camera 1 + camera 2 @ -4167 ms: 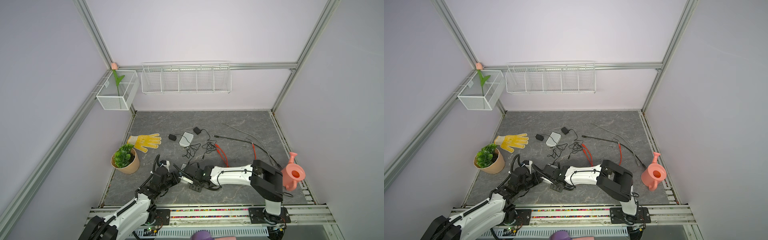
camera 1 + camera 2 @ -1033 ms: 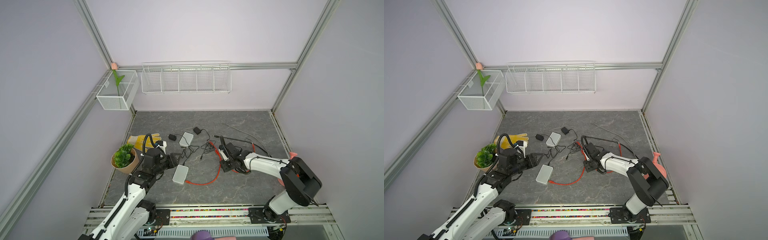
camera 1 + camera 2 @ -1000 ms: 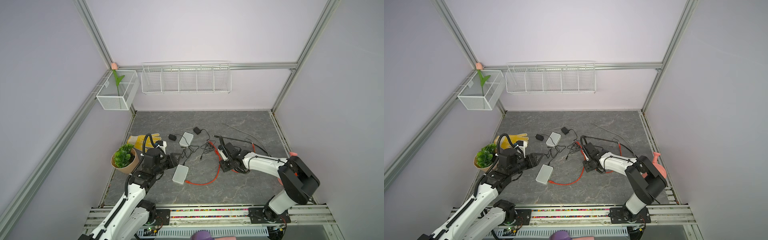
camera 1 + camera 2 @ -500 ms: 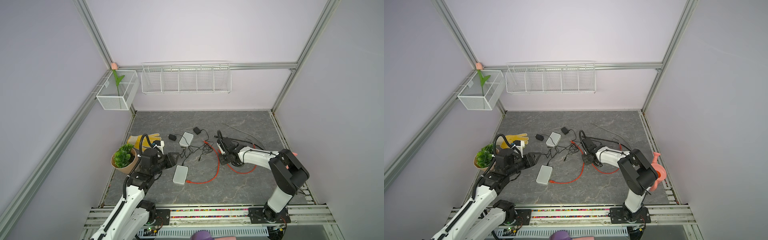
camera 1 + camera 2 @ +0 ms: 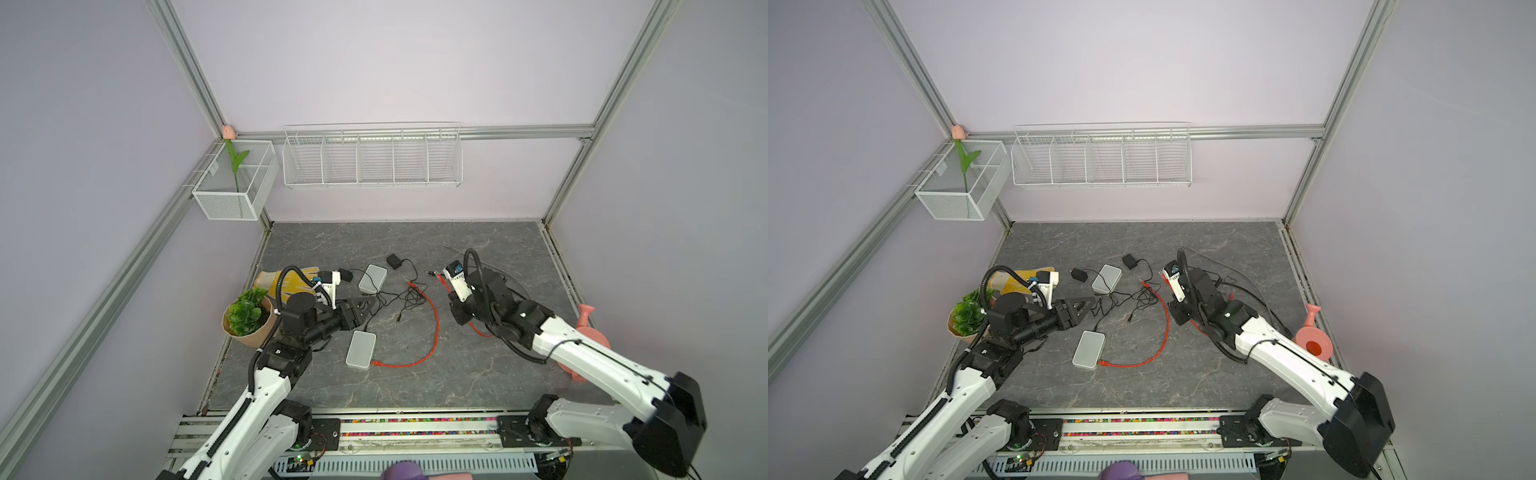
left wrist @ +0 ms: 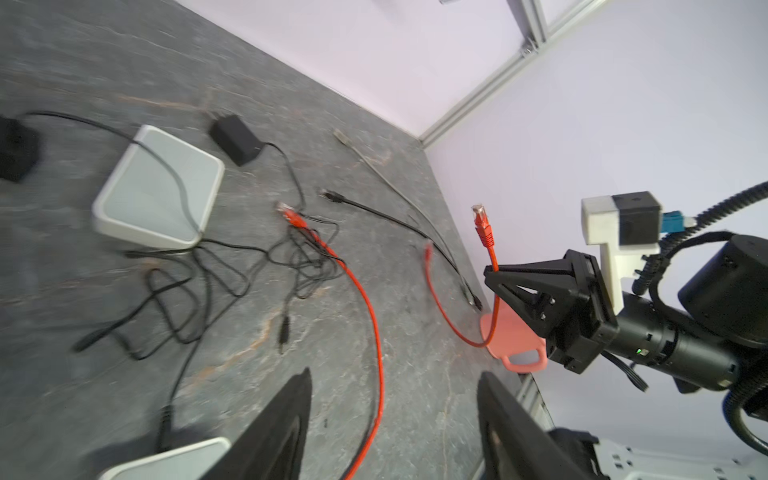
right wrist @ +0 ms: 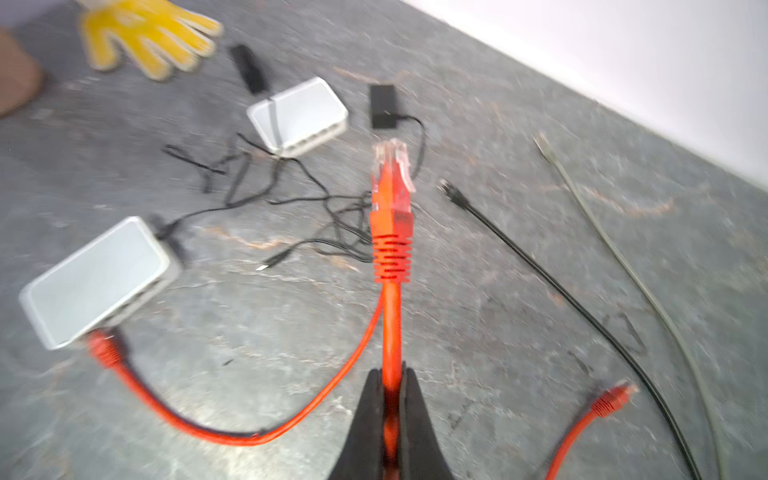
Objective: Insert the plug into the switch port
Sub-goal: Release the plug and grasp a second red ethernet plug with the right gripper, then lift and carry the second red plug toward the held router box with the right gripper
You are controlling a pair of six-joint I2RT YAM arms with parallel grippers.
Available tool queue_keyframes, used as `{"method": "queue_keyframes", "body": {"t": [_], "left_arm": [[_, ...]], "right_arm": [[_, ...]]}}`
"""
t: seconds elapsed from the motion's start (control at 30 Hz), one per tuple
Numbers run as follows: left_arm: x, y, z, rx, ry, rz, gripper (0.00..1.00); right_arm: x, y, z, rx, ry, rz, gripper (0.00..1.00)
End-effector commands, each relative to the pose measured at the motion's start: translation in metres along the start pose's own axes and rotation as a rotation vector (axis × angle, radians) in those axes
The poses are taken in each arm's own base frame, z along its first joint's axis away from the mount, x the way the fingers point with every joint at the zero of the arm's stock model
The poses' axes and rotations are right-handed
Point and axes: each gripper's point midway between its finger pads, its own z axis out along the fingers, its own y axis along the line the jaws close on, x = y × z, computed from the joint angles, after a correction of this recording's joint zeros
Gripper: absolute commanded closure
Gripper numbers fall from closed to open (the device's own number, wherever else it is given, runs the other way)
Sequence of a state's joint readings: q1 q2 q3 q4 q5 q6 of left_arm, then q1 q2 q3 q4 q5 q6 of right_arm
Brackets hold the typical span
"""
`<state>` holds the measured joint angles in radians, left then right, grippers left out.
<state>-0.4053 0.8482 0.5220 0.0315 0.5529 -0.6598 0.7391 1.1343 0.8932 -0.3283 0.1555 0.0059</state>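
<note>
Two white switches lie on the grey surface (image 5: 415, 399). In both top views the near switch (image 5: 360, 349) is just below the middle of the frame. The far switch (image 5: 372, 278) is higher up, a bit left of the middle. One red cable (image 6: 378, 353) has an end right against the near switch, and we cannot tell if that end is pushed in. Its other end lies loose by a messy bunch of thin black wires (image 5: 409, 296).

The right claw (image 7: 391, 376) is clenched tight on a second red cable (image 7: 390, 324), a little way behind the plug (image 7: 392, 183). The plug sticks out in the air, off the surface, with its clear tip pointing away from the claw. In both top views it is right of the middle of the frame, well apart from both switches. The rest of this cable hangs down from the claw and loops onto the surface, where its far end lies loose.

The left claw (image 5: 370, 307) is released. Its two fingers (image 6: 282, 424) are spread wide and we see nothing between them. It hovers between the two switches, near the black wires.

At the left edge of the surface we see a yellow glove (image 5: 262, 280) and a green plant (image 5: 245, 309) in a pot. A pink watering can (image 5: 585, 322) stands at the right edge, partly behind the right arm.
</note>
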Motion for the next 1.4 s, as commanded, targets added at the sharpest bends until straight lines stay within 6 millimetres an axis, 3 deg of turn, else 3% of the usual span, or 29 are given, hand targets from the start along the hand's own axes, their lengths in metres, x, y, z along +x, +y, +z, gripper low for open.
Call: {"method": "queue_keyframes", "body": {"t": [0.0, 0.3, 0.53, 0.87, 0.97, 1.3, 1.33, 1.37], "left_arm": [[-0.006, -0.052, 0.016, 0.2, 0.025, 0.059, 0.34], [0.001, -0.076, 0.048, 0.283, 0.06, 0.068, 0.35], [0.008, -0.07, 0.063, 0.276, 0.08, 0.046, 0.41], [0.015, -0.061, 0.066, 0.253, 0.098, 0.041, 0.45], [0.013, -0.065, 0.065, 0.274, 0.094, 0.036, 0.53], [0.016, -0.072, 0.061, 0.314, 0.094, 0.034, 1.0], [0.016, -0.07, 0.061, 0.309, 0.093, 0.036, 1.0], [0.016, -0.07, 0.06, 0.305, 0.094, 0.04, 1.0]], "right_arm": [[0.005, 0.038, 0.0, -0.187, -0.051, -0.094, 0.94], [0.012, 0.071, -0.001, -0.308, -0.049, -0.137, 0.93], [0.011, 0.089, 0.004, -0.354, -0.048, -0.155, 0.93], [0.001, 0.091, -0.004, -0.357, -0.093, -0.156, 0.93], [0.001, 0.091, -0.003, -0.356, -0.092, -0.156, 0.94], [0.0, 0.089, 0.003, -0.337, -0.094, -0.131, 0.93], [-0.002, 0.09, 0.002, -0.344, -0.097, -0.131, 0.88], [-0.002, 0.092, 0.0, -0.354, -0.095, -0.134, 0.76]]}}
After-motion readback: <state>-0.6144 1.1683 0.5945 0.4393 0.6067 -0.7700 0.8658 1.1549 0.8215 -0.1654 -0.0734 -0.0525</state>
